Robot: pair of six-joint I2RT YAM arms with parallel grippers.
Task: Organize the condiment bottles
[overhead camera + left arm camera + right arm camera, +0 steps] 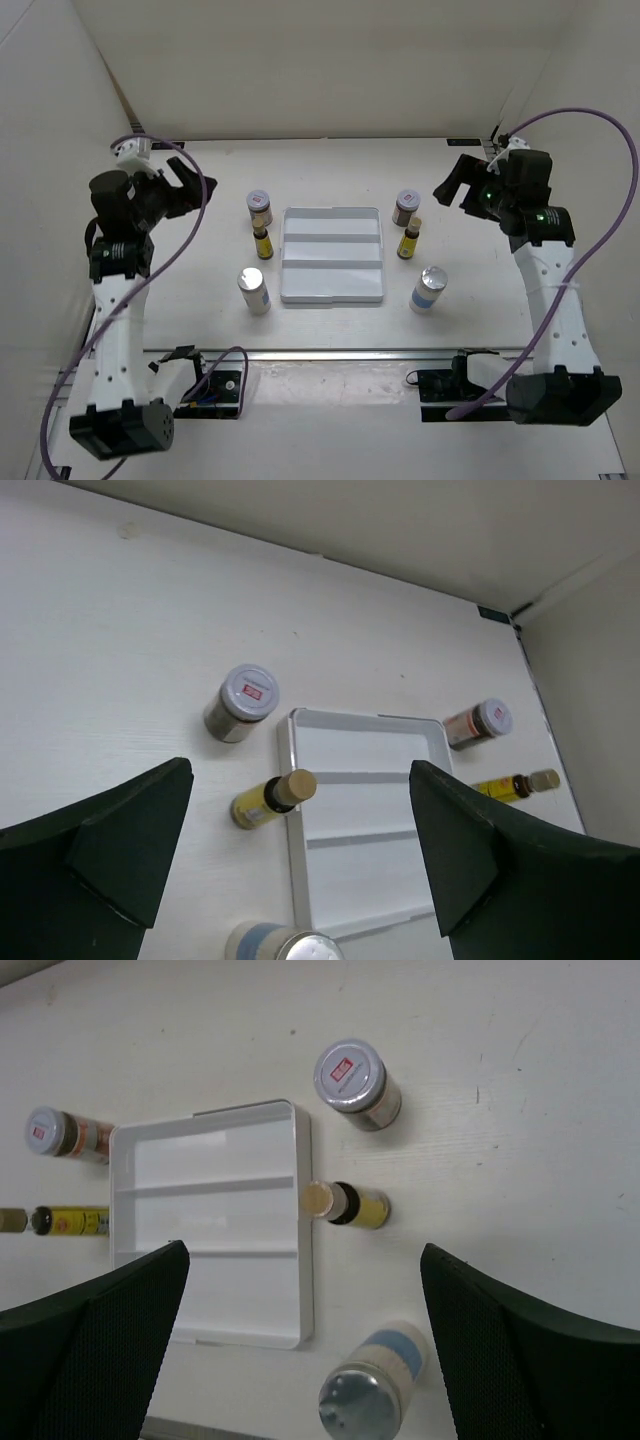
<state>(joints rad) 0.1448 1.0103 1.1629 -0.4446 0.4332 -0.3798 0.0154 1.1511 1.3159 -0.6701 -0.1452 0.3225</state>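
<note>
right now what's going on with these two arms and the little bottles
Nothing is held yet. The left tool and right tool hang open at the sides. Left of the empty white stepped tray stand a grey-lidded brown jar, a slim yellow bottle and a silver-topped white cylinder; a second brown jar, yellow bottle and white cylinder stand right of it.

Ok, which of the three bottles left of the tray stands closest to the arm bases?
The white bottle with the silver top; the yellow bottle and brown jar stand farther back.

Lab robot cell: plain white walls (320, 70) boxing white table (200, 335).
</note>
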